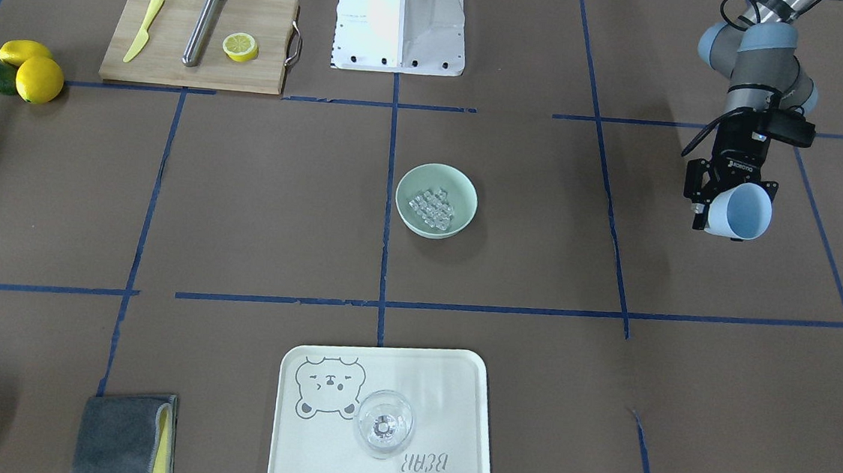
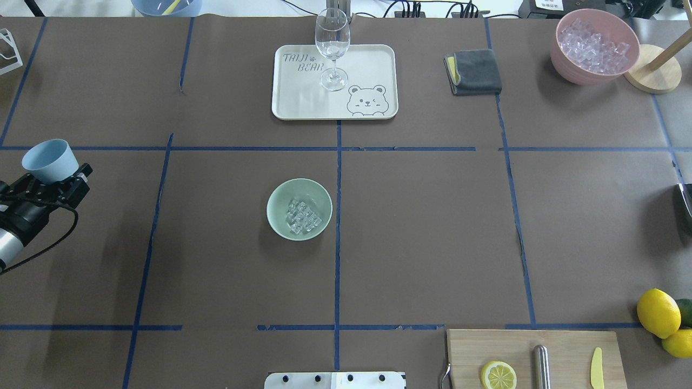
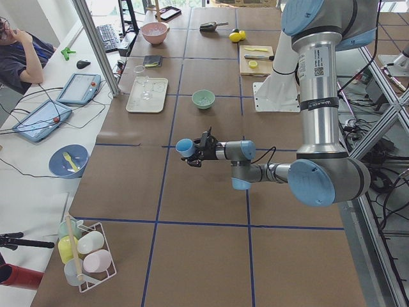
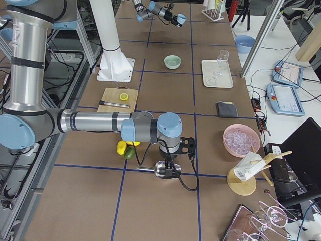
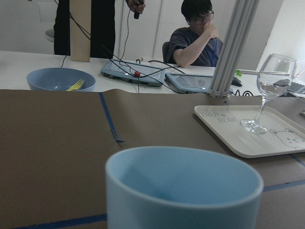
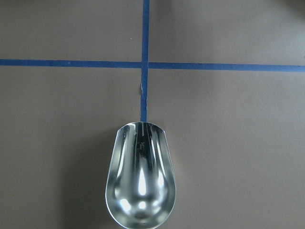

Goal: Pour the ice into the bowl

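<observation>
The mint-green bowl (image 2: 281, 200) (image 1: 463, 187) stands at the table's middle, with the ice (image 2: 303, 217) (image 1: 431, 206) lying as a cluster of clear cubes inside it. Far out on the robot's left side, well away from the bowl, my left gripper (image 2: 54, 175) (image 1: 729, 204) is shut on a light blue cup (image 2: 47, 159) (image 5: 183, 191). It holds the cup roughly upright above the table, and what shows of the cup's inside looks empty. My right gripper (image 4: 169, 163) hovers over a metal scoop (image 6: 140, 181) and is not holding it; its fingers are hidden, so I cannot tell whether they are open.
A cream tray (image 2: 303, 102) with a wine glass (image 2: 332, 48) lies beyond the bowl. A grey cloth (image 2: 474, 71) and a pink bowl (image 2: 567, 67) of ice sit far right. A cutting board (image 2: 562, 346) and lemons (image 2: 657, 312) are at the near right.
</observation>
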Motion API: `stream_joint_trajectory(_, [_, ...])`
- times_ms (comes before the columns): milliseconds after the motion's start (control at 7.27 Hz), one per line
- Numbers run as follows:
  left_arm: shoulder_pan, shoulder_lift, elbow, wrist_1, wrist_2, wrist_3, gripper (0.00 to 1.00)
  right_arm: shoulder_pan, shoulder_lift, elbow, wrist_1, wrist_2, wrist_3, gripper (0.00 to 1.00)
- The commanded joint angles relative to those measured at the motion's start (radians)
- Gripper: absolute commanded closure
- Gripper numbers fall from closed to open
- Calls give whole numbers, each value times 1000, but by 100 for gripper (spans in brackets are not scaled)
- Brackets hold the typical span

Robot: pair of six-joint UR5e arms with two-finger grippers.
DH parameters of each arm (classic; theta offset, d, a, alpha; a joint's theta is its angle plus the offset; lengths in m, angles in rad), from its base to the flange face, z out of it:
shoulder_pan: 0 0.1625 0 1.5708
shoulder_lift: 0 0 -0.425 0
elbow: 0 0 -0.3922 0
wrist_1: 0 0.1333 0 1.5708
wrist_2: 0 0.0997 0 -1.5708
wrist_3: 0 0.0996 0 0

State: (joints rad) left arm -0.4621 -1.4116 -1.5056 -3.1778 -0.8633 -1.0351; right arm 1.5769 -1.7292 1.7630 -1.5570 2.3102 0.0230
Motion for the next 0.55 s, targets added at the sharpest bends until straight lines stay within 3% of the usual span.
stream_joint_trajectory(0, [13, -1, 62, 1, 110, -80, 100, 0, 0, 1, 0, 0, 0, 0])
stream_joint_trajectory(412, [130, -6, 117, 4, 260, -152, 98, 0, 2, 1, 0, 0, 0, 0])
